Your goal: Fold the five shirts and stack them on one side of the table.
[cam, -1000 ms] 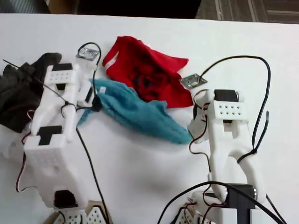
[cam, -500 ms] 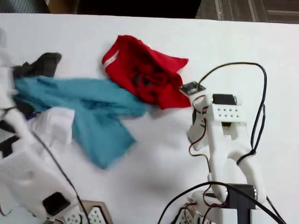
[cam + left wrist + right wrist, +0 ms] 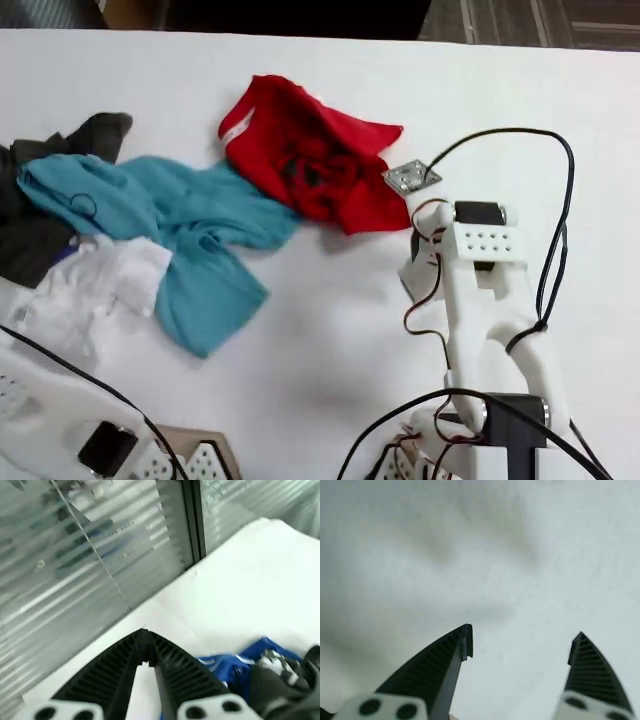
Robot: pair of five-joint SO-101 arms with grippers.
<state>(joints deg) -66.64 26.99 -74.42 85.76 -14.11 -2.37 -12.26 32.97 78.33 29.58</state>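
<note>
A dark shirt, a white shirt and a teal shirt overlap along the tabletop's left edge. The left claw is pressed together above a tabletop edge. The red shirt lies mid-table toward the far edge, just beside the teal one. The right claw is spread over bare tabletop, and the near middle and right side lie open.

Pile of shirts: left edge of the surface.
Spread shirt: partly on the pile, touching the crumpled shirt.
Crumpled shirt: centre back, beside the right arm.
</note>
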